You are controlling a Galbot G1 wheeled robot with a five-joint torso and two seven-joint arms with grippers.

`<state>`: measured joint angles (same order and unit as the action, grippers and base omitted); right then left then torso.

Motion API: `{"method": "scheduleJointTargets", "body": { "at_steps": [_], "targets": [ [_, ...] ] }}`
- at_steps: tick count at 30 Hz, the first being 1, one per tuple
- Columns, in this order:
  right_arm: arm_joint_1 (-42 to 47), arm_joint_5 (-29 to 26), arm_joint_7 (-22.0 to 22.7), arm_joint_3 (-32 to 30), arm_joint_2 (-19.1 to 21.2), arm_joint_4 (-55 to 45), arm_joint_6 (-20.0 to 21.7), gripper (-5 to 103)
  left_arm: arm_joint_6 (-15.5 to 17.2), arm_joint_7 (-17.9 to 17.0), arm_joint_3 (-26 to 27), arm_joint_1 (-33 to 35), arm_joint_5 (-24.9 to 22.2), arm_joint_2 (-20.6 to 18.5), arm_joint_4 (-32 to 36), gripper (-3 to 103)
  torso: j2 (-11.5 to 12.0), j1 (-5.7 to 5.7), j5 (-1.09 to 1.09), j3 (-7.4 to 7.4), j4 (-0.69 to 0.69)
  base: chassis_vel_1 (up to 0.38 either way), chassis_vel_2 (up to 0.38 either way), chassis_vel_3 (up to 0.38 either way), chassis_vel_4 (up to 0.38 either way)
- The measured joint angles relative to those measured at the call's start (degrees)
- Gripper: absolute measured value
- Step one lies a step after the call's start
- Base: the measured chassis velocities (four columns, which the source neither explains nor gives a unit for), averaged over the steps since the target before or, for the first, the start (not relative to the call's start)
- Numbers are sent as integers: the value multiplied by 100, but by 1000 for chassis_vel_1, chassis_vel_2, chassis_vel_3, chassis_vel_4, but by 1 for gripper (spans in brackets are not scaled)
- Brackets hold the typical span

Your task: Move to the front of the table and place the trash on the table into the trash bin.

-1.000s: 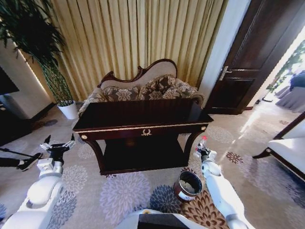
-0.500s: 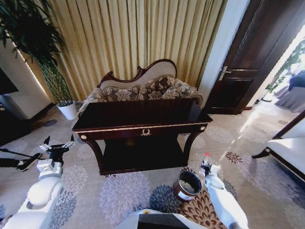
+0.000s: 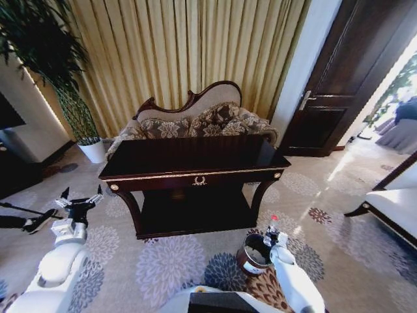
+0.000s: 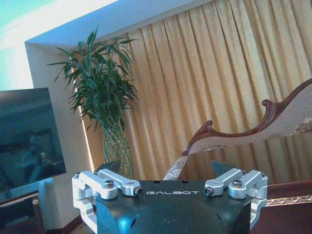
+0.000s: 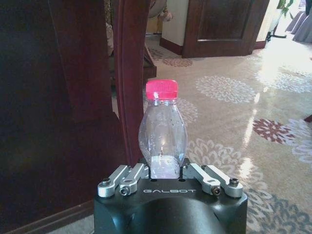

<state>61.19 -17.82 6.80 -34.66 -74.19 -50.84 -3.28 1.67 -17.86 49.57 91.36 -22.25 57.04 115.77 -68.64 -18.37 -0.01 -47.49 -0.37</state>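
Gripping bottle (image 5: 163, 134) | right hand (image 5: 165, 171) closed around it | above trash bin (image 3: 255, 253)

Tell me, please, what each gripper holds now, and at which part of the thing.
The right gripper holds the clear plastic bottle at its lower body, red cap up. The left gripper is open and holds nothing.

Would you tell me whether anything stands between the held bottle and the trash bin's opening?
Nothing visible does: the right gripper holds the bottle above the trash bin's open rim.
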Motion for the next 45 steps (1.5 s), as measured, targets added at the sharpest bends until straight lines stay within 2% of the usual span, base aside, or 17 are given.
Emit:
{"method": "scheduleJointTargets", "body": {
  "at_steps": [4,5,9,11,14,15,21,26,28,29,31,32,34,35,37,40,45],
  "targets": [
    [-9,63,0,-1,46,90,-50,36,-46,1,-9,-4,-9,-25,-26,100,0,0,1,0,0,0,0,0,0],
    [-9,63,0,-1,46,90,-50,36,-46,1,-9,-4,-9,-25,-26,100,0,0,1,0,0,0,0,0,0],
    [-8,90,0,-12,108,101,-75,58,-52,-1,-69,-73,-17,-60,-35,100,0,0,0,0,0,0,0,0,0],
    [-5,90,0,-14,116,99,-76,58,-52,-6,-81,-94,-19,-67,-35,100,0,0,0,0,0,0,0,0,0],
    [-3,90,0,-22,137,99,-96,75,-51,-22,-109,-169,-29,-115,-37,100,0,0,1,0,0,0,0,0,0],
    [-3,90,0,-22,137,99,-96,75,-51,-22,-109,-169,-29,-115,-37,100,0,0,1,0,0,0,0,0,0],
    [102,2,0,-85,212,-280,-169,99,-46,-41,-91,-191,-87,-136,-45,100,0,0,2,-1,1,0,0,0,0],
    [279,-128,1,-253,250,-1313,-356,100,-12,-120,-100,-371,-226,-91,34,100,0,0,1,-1,1,0,0,0,0],
    [514,-144,1,-485,257,-2460,-412,100,102,-224,-125,-628,-364,-72,208,100,0,0,1,-1,2,0,0,0,0],
    [514,-144,1,-485,257,-2460,-412,100,102,-224,-125,-628,-364,-72,208,100,0,0,1,-1,2,0,0,0,0],
    [823,-249,2,-646,282,-3927,-216,100,225,-319,-161,-830,-438,-78,396,100,0,-1,-1,0,-4,0,0,0,0],
    [823,-249,2,-646,282,-3927,-216,100,225,-319,-161,-830,-438,-78,396,100,0,-1,-1,0,-4,0,0,0,0],
    [1086,-294,2,-652,321,-5105,72,100,303,-372,-209,-897,-451,-78,546,100,0,-1,1,0,0,0,0,0,0],
    [1086,-294,2,-652,321,-5105,72,100,303,-372,-209,-897,-451,-78,546,100,0,-1,1,0,0,0,0,0,0],
    [1322,-257,2,-569,367,-6104,394,100,365,-400,-222,-884,-452,-53,740,100,0,0,-1,0,1,0,0,0,0],
    [1541,-256,1,-473,387,-6703,701,100,382,-403,-207,-826,-452,-36,860,100,0,0,0,0,1,0,0,0,0],
    [1913,-153,1,-384,312,-7107,821,100,380,-397,-87,-698,-445,-8,907,100,0,0,1,0,0,0,0,0,0]
  ]
}}
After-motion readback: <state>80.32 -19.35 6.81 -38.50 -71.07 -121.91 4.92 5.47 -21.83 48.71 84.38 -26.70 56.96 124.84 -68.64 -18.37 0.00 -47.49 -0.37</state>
